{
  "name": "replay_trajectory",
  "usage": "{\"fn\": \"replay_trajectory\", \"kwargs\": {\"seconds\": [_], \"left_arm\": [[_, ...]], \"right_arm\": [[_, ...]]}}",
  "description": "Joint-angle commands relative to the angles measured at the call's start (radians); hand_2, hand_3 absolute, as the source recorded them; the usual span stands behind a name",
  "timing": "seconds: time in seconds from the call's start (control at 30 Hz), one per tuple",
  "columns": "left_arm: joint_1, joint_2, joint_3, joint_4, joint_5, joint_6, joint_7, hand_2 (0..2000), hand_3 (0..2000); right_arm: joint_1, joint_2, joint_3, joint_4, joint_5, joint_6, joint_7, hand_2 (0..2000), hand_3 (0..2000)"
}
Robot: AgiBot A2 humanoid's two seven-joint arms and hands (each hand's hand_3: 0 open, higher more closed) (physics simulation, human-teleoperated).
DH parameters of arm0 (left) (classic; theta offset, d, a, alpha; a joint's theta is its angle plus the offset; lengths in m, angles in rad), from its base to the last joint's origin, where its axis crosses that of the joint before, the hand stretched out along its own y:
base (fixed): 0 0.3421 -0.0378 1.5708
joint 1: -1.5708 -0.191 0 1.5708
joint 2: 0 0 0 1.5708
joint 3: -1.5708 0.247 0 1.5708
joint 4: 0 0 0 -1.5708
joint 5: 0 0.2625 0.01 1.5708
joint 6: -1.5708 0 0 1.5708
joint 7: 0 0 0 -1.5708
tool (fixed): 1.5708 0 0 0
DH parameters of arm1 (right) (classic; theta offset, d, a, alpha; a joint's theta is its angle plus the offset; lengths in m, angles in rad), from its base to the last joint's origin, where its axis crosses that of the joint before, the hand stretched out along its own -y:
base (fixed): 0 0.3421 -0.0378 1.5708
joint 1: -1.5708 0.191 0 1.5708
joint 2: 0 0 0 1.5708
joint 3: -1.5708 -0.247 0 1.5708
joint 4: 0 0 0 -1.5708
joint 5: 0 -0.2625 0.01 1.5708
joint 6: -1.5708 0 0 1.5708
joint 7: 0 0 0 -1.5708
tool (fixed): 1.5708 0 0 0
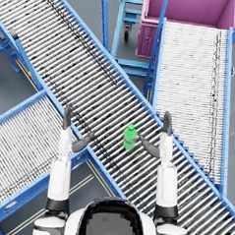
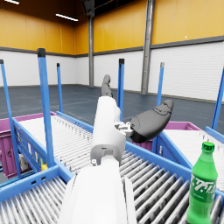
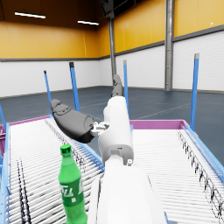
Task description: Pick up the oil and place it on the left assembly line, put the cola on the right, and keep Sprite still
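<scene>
Closest in, the two white forearms rise on either side of the green Sprite bottle (image 1: 130,137). The left hand (image 1: 68,131) is spread and holds nothing: its fingers point up and away, and its thumb (image 2: 151,122) juts inward toward the bottle without reaching it. The right hand (image 1: 163,137) mirrors it, also spread and bare, with its thumb (image 3: 70,119) angled inward and apart from the bottle.

The Sprite bottle stands upright between the hands on the middle roller line (image 1: 92,78), capped, touching neither hand. In the head view it sits nearer the right hand than the left.

The middle roller line runs diagonally, edged by blue rails. The left roller line (image 1: 19,138) lies beside it, beyond the left arm. The right roller line (image 1: 190,79) stretches away past the right hand. At its far end stands a pink bin (image 1: 195,8). In the wrist views, blue posts rise from the rails, and behind them are white and yellow hall walls.
</scene>
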Motion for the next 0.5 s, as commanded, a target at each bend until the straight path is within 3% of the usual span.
{"fn": "replay_trajectory", "kwargs": {"seconds": [0.03, 0.5], "left_arm": [[0.0, 0.0, 0.0, 0.0, 0.0, 0.0, 0.0, 0, 0], [0.0, 0.0, 0.0, 0.0, 0.0, 0.0, 0.0, 0, 0]], "right_arm": [[0.0, 0.0, 0.0, 0.0, 0.0, 0.0, 0.0, 0, 0], [0.0, 0.0, 0.0, 0.0, 0.0, 0.0, 0.0, 0, 0]]}}
